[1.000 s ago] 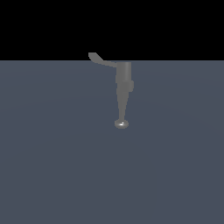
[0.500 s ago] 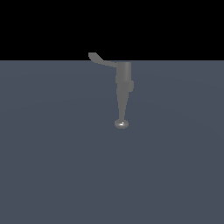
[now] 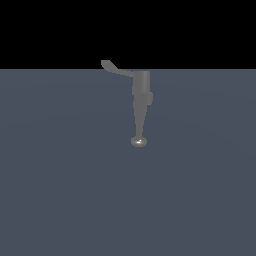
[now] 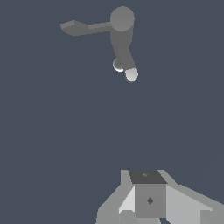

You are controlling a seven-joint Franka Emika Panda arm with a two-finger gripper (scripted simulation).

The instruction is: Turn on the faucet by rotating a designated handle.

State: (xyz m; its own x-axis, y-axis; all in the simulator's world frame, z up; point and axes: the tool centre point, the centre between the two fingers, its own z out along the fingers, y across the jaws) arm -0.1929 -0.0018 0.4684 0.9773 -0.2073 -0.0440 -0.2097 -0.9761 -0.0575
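The grey faucet (image 3: 142, 95) stands upright on the dark blue-grey floor (image 3: 60, 190), tapering down to a rounded shiny tip (image 3: 139, 142). Its thin curved handle (image 3: 116, 68) sticks out from the top of the body toward the exterior view's left. The wrist view looks down on the faucet (image 4: 121, 33), with the handle (image 4: 81, 28) pointing sideways and the bright tip (image 4: 131, 74) below it. My gripper (image 4: 150, 188) appears only in the wrist view, as one blocky grey mass with no gap between the fingers, well apart from the faucet and touching nothing. The exterior view shows no arm.
A flat dark blue-grey floor (image 4: 52, 131) surrounds the faucet. Above its far edge the exterior view is plain black.
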